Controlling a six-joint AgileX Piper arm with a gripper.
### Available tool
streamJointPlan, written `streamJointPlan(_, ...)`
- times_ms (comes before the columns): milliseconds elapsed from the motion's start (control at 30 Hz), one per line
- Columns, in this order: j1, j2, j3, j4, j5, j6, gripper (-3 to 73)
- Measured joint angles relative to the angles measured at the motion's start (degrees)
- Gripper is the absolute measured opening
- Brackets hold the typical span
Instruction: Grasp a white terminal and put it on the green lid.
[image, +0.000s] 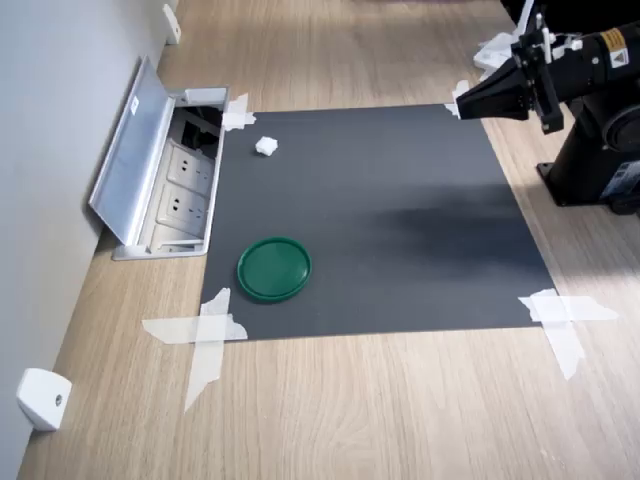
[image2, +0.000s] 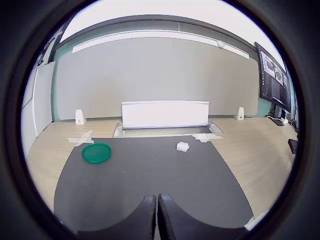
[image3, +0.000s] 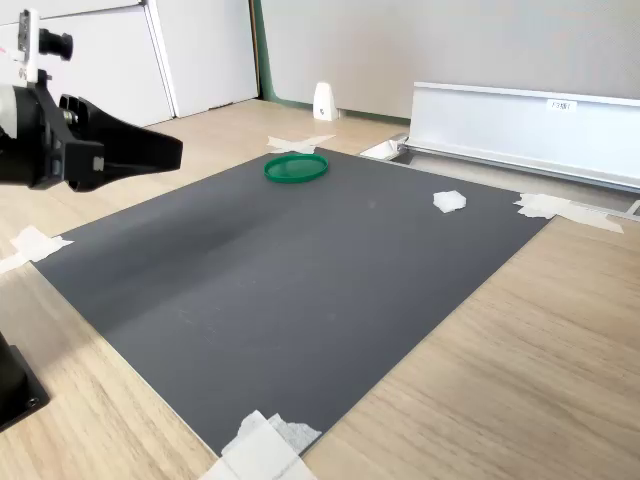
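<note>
Jaws on the gripper (image2: 157, 220) are pressed together with nothing between them, hanging in the air over the near edge of the mat and touching nothing.

Biggest thing first: the wooden tabletop (image: 400, 410) carries a dark grey mat (image: 380, 230) taped down at its corners with white tape strips (image: 205, 335). Along the wall side there's a recessed socket box (image: 185, 185) with its silver flap (image3: 520, 125) swung up; inside I can only make out power outlets, the rest is too dark to tell.

Next down, the green lid (image: 274, 268) sits flat on the mat near the corner at the first exterior view's lower left. It's a round dark green disc with a raised rim, and nothing is in it.

Smallest: the white terminal (image: 265, 146), a tiny blocky white plastic piece, lies on the mat close to the socket box, well apart from the green lid and from the gripper. In the wrist view it looks a bit ridged on top (image2: 182, 146).
</note>
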Motion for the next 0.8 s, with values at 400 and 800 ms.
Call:
streamJointPlan(400, 0.0, 0.0, 0.0, -0.1, 0.0, 0.0, -0.8)
streamJointPlan(800, 0.0, 2.0, -2.5, -3.7, 0.8, 0.0, -0.8)
